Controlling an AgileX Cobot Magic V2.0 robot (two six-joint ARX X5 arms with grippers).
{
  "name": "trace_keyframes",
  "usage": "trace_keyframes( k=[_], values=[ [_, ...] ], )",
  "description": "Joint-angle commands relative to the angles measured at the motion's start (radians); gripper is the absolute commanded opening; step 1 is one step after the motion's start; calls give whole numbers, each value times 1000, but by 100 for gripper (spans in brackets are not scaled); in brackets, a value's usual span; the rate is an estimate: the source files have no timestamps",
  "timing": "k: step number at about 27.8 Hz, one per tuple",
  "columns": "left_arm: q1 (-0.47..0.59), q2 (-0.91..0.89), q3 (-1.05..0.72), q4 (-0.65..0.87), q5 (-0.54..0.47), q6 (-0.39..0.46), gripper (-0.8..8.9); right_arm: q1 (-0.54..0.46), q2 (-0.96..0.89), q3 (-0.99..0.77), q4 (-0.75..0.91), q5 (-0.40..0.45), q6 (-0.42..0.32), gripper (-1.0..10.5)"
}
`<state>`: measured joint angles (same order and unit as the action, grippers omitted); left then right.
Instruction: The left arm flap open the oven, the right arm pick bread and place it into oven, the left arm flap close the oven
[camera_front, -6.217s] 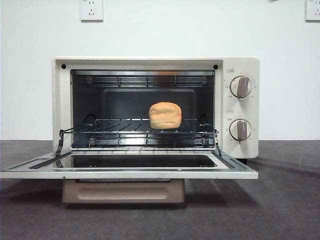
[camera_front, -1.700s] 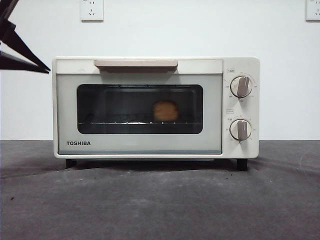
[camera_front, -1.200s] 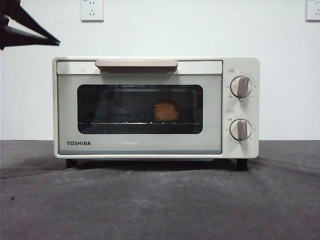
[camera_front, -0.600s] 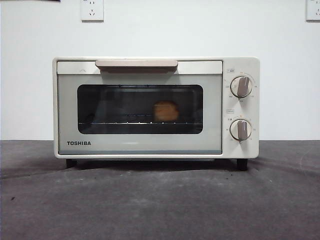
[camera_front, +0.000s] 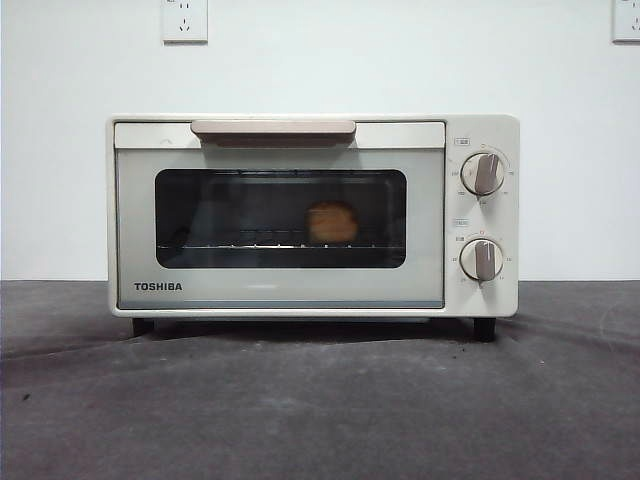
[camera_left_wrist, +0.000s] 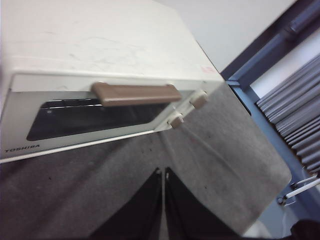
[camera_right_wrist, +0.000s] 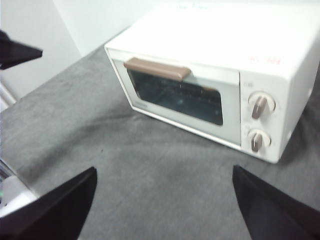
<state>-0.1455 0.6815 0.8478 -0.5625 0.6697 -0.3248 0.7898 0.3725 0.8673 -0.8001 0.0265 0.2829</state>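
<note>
The cream-white TOSHIBA oven (camera_front: 280, 290) stands in the middle of the table with its glass door shut and its beige handle (camera_front: 272, 128) at the top. The bread (camera_front: 332, 222) sits on the wire rack inside, dim behind the glass. My left gripper (camera_left_wrist: 162, 171) is shut and empty, held back above the cloth in front of the oven (camera_left_wrist: 100, 45). My right gripper (camera_right_wrist: 164, 170) is open wide and empty, high and well back from the oven (camera_right_wrist: 210, 55). The left arm's black tip (camera_right_wrist: 17, 52) shows in the right wrist view. Neither arm shows in the front view.
Dark grey cloth (camera_front: 320, 400) covers the table in front of the oven. Two knobs (camera_front: 482, 173) sit on the oven's right panel. Wall sockets (camera_front: 184, 20) hang on the white wall behind. The table's edge (camera_left_wrist: 270, 165) shows in the left wrist view.
The oven door, open 5.6 s ago, is shut with the bread inside. The black gripper at the front view's top left rose and left that view.
</note>
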Motion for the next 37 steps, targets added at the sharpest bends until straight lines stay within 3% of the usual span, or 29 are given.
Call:
trace_keyframes(
  k=[1,6,8,37],
  values=[
    [-11,-57,18,-13,-17,43,12,6,3,17,39,0,-38,358],
    [-13,-173,18,-27,-21,44,12,6,4,16,85,1,-45,52],
    [-13,-198,18,-27,-24,44,12,6,4,16,100,1,-50,14],
    [-8,-235,-9,10,-19,43,13,6,4,16,118,0,-49,14]
  ],
)
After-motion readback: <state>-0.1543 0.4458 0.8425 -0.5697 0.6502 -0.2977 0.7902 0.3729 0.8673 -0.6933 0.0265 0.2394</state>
